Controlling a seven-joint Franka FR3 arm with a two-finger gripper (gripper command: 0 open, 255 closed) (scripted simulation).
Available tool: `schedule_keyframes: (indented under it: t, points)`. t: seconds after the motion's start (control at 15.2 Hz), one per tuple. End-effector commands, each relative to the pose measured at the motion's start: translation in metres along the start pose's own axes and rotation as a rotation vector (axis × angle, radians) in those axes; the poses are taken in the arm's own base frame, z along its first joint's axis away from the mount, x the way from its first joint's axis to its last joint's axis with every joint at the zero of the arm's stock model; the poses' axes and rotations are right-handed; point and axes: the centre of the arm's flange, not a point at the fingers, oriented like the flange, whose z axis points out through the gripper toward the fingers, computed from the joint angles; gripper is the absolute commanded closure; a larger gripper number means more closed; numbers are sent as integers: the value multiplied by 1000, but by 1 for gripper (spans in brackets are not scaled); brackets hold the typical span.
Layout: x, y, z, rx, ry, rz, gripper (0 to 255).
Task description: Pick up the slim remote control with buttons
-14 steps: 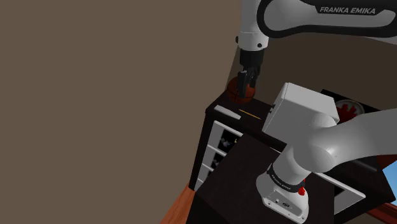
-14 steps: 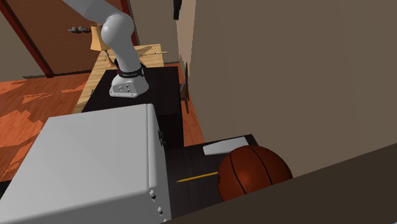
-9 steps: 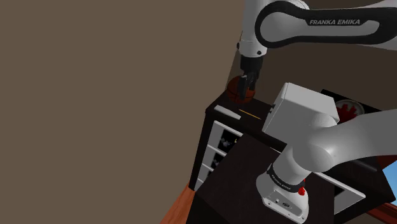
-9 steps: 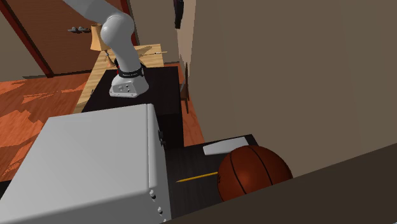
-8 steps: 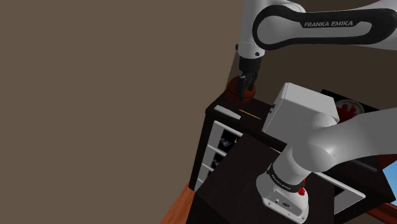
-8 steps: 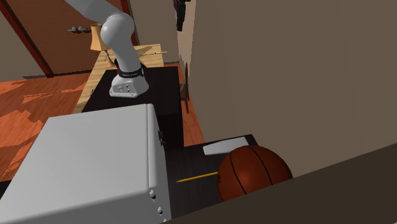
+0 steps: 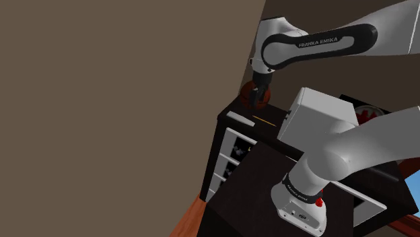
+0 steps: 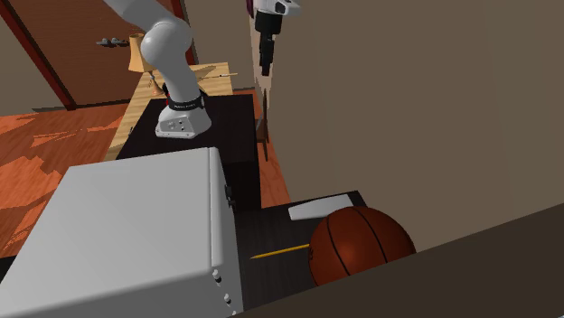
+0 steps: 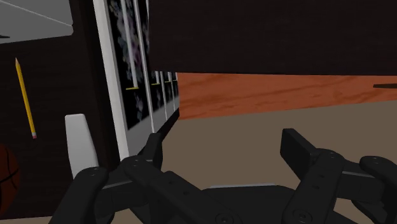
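Note:
The remote (image 7: 239,119) is a slim plain white slab lying near the edge of the dark cabinet top (image 7: 269,134), with no buttons visible. It also shows as the remote (image 8: 318,207) beside the basketball, and as the remote (image 9: 81,143) just off my left finger (image 9: 153,147). My black gripper (image 7: 258,95) hangs above the basketball (image 7: 256,95), up and to the right of the remote in the shoulder view. The gripper (image 9: 226,149) is open with nothing between its fingers, and the gripper (image 8: 267,60) is high above the cabinet.
A brown basketball (image 8: 361,244) sits by the wall. A yellow pencil (image 8: 280,250) lies between it and a large grey box (image 8: 126,235). White-framed shelves (image 7: 232,158) front the cabinet below the remote. The brown wall (image 7: 134,101) stands close, above orange wood floor (image 8: 54,144).
The arm has swung and tilted, carrying the hand slightly down and left in the shoulder view. The gripper has come into the second exterior view's top. The fingers stayed open.

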Motion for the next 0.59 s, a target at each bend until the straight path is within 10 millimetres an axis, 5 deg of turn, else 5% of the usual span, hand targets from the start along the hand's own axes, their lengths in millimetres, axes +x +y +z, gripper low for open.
schedule_keyframes:
  t: [0.0, 0.53]
  points:
    - [5, 16, 18, 3, 12, -8, 0]
    - [36, 89, 88, 18, 52, -29, 0]
